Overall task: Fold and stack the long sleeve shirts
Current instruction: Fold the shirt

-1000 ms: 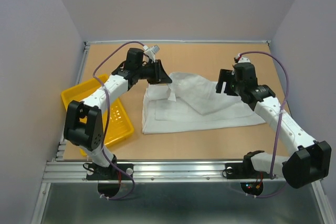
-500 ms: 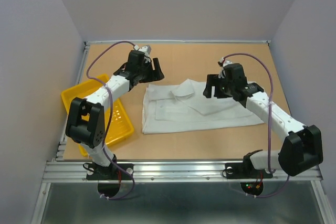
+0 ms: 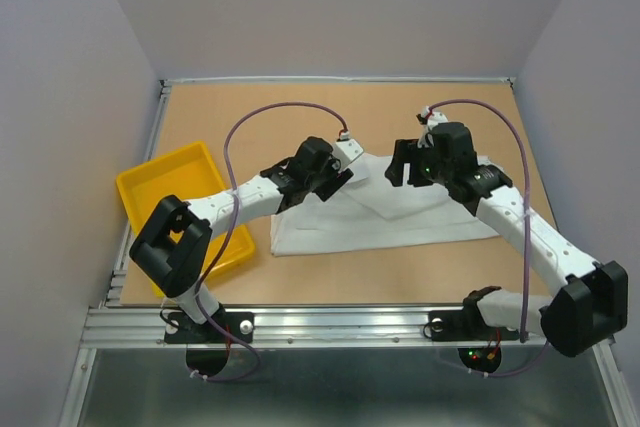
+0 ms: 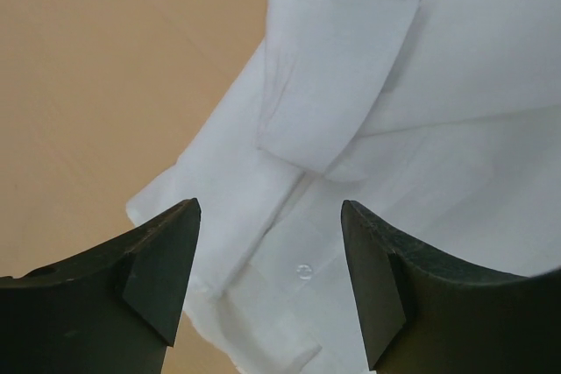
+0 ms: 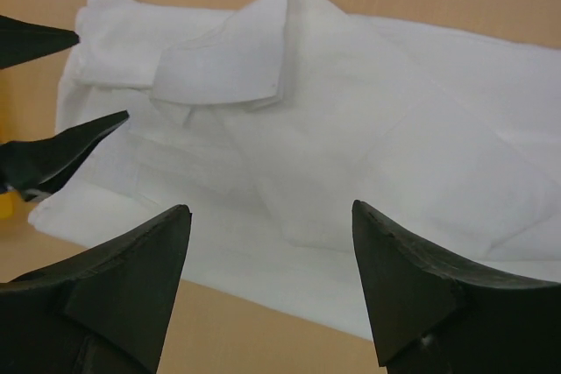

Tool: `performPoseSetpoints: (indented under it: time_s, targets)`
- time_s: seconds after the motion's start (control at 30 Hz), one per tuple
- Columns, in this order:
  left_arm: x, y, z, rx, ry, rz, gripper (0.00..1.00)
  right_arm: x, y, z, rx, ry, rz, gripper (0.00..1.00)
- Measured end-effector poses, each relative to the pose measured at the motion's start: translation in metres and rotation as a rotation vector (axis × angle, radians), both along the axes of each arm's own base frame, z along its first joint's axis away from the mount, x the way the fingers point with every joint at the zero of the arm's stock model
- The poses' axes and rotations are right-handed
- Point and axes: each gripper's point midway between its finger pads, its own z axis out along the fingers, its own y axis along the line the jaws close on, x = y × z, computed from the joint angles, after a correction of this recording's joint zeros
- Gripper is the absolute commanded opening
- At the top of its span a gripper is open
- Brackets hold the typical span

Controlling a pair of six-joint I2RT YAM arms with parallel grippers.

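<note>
One yellow tray at the bench's left side, slightly askew, with the left arm crossing its near right corner. One white shirt, folded flat at mid-bench; its left edge is near the tray's right rim, a strip of bench between. Two pincers. Left pincer spread wide, gripping nothing, over the shirt's far left part, by the collar. Right pincer also wide, gripping nothing, over the shirt's far edge. Bare bench shows beyond the far edge, along the near edge, and right of the shirt.
</note>
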Motion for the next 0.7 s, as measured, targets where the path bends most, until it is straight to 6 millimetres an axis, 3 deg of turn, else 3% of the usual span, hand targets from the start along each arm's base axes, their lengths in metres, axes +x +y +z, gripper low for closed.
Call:
performPoseSetpoints:
  time_s: [0.13,0.27,0.57,0.7]
  targets:
    - [0.010,0.008,-0.015,0.121,-0.043,-0.032,0.72,-0.007,-0.007,0.037,0.037,-0.114,-0.015,0.80]
    - [0.009,0.006,-0.029,0.212,-0.065,-0.095,0.71,-0.014,-0.012,0.054,0.057,-0.174,-0.027,0.80]
    - [0.007,-0.006,-0.043,0.317,-0.113,-0.201,0.66,-0.019,-0.017,0.045,0.045,-0.158,-0.045,0.80]
    - [0.008,-0.006,-0.058,0.352,-0.095,-0.220,0.53,-0.019,-0.019,0.047,0.044,-0.166,-0.051,0.80]
